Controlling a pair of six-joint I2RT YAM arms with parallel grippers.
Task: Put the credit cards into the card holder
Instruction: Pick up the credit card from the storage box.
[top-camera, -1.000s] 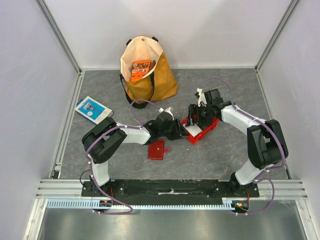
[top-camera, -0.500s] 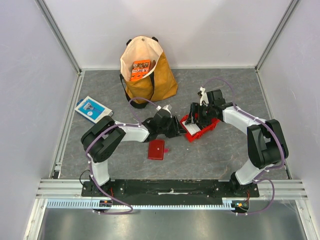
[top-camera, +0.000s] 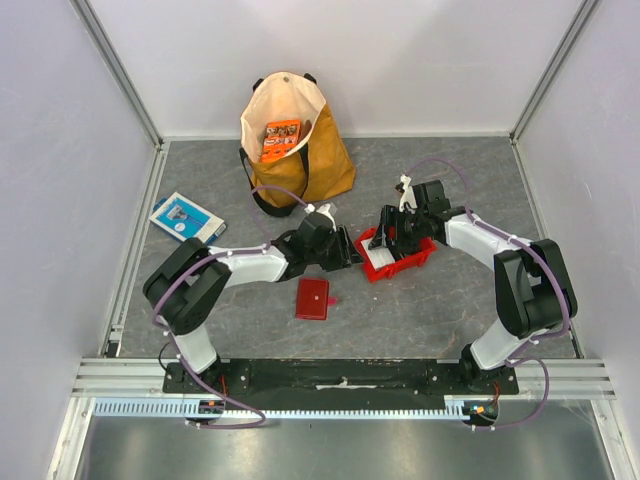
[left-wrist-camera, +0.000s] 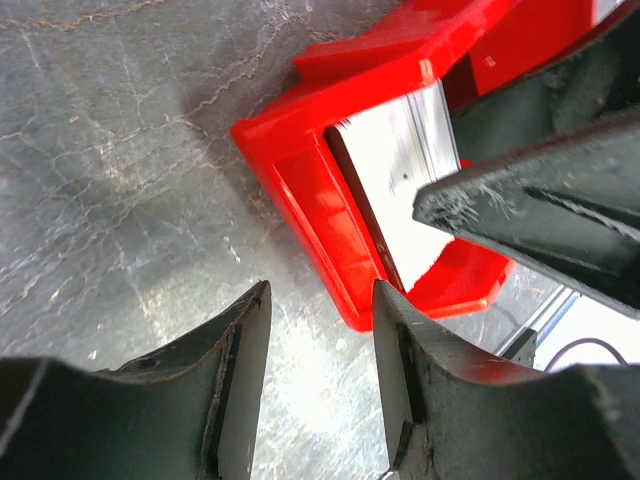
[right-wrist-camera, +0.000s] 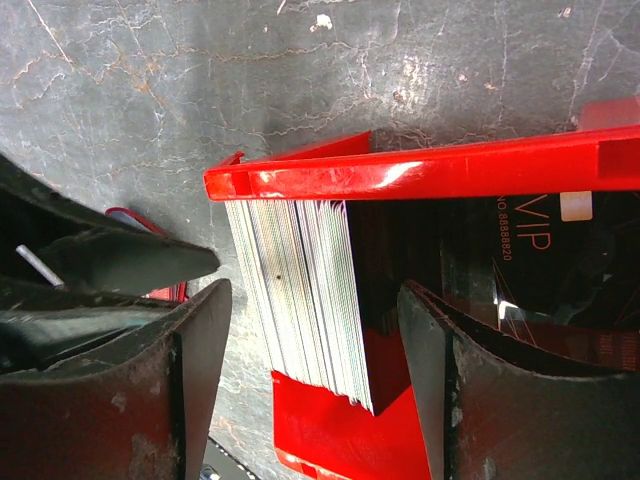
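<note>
1. One whitish stack of credit cards (left-wrist-camera: 410, 190) stands on edge in the one red bin (right-wrist-camera: 420, 170).
2. One card holder (top-camera: 313, 298) lies apart on the worktop (top-camera: 450, 310).
3. The left end effector (left-wrist-camera: 320, 300) gapes, holding nothing, at the bin's corner.
4. The right end effector (right-wrist-camera: 313, 290) straddles the stack, its jaws apart.

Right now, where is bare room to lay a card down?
Bare mat: right of the card holder, nearer than the red bin; also the far corner right of the bag. Crowded: mid-table, where left gripper and right gripper meet at the bin.
</note>
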